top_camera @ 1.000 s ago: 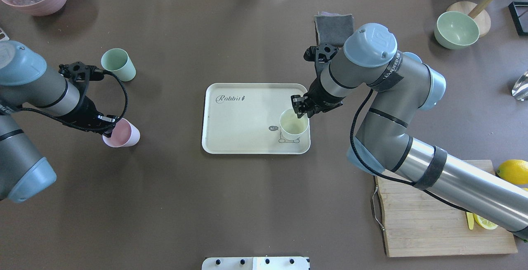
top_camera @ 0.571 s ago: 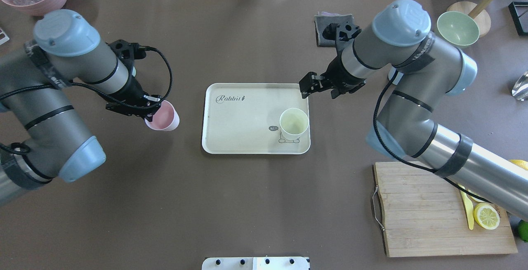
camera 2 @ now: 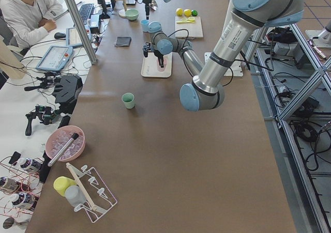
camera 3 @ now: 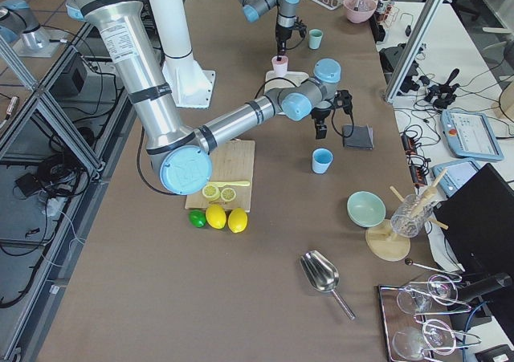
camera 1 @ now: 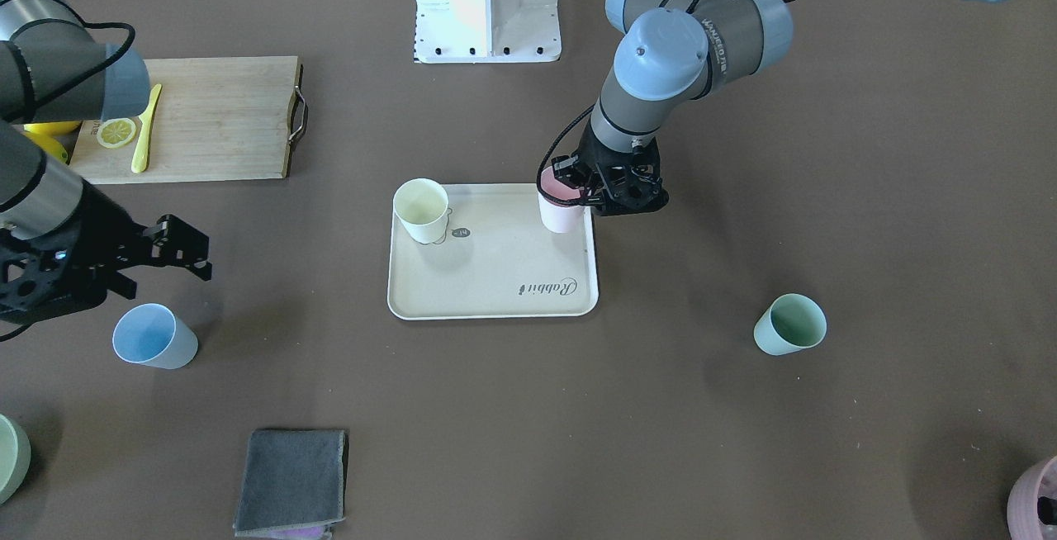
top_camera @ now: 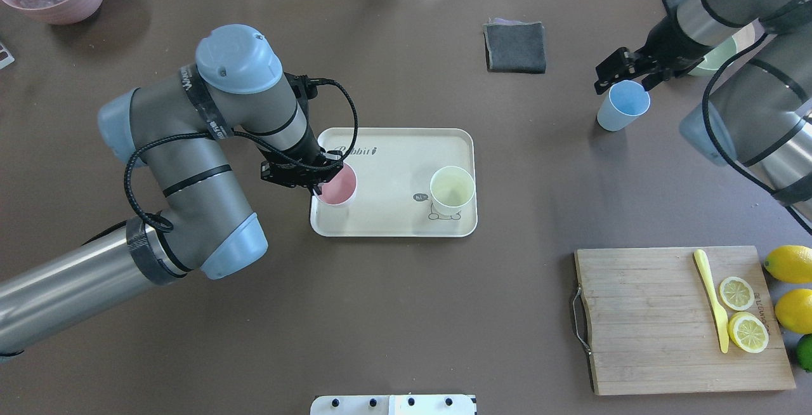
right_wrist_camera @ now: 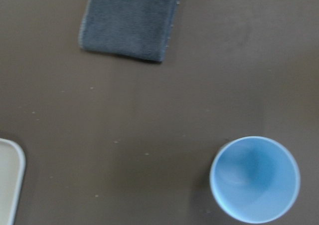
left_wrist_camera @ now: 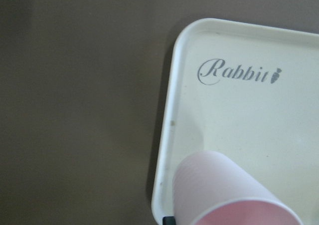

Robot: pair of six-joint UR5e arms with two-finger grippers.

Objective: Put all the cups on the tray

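Pinches pink cup by rim in left claw, over tray's left end. Shows yellow cup upright at tray's right end. Hovers spread right claw beside blue cup, far right on surface; mint cup far left.

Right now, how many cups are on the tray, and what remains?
Done: the yellow cup stands on the tray. In hand: the left gripper holds the pink cup over the tray's left end. Remaining: the blue cup near the open right gripper and the green cup, both on the table.
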